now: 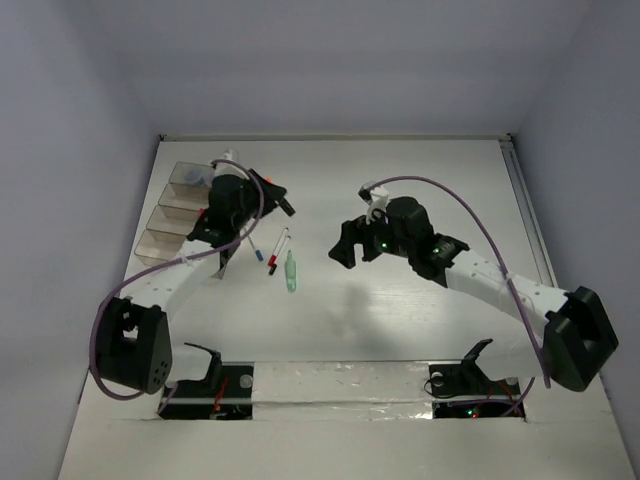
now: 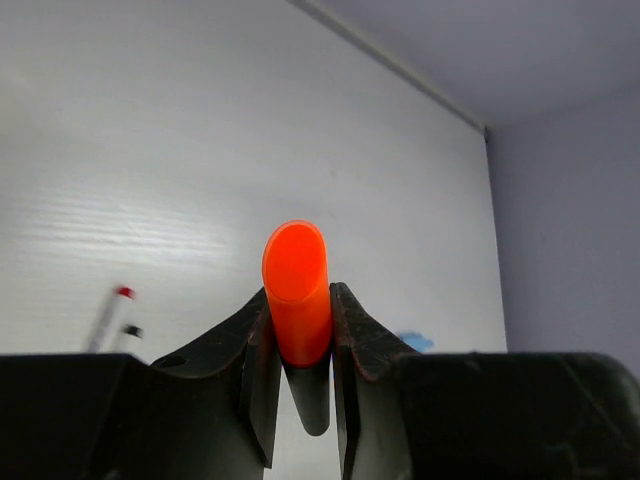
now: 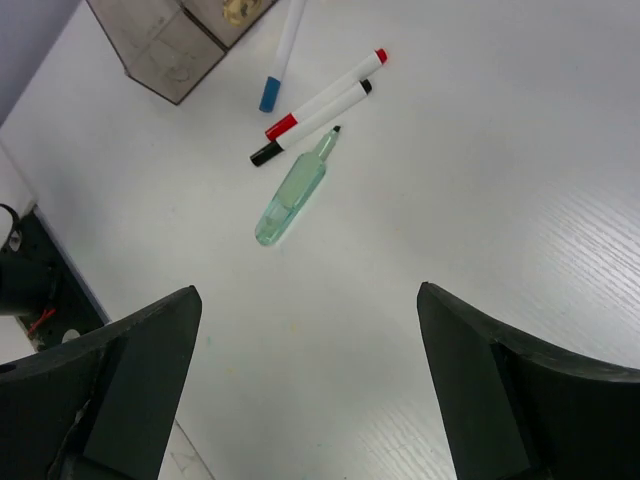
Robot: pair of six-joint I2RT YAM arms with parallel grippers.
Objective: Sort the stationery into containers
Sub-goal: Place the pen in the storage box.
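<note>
**Orange highlighter held in my left gripper**

My left gripper (image 2: 300,298) is clamped on an orange highlighter (image 2: 296,285), whose end projects past the fingertips, close beside the clear bins (image 1: 170,215). My right gripper (image 3: 308,295) stands wide apart, holding nothing. Below it on the table (image 3: 500,150) lie a pale green marker (image 3: 293,190), a red-capped pen (image 3: 330,92), a black-capped pen (image 3: 310,122) and a blue-capped pen (image 3: 282,50).

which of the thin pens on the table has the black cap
The black-capped pen is the one nearest the green marker. The red-capped pen lies alongside it, and the blue-capped pen is farther off, toward the bins.
</note>
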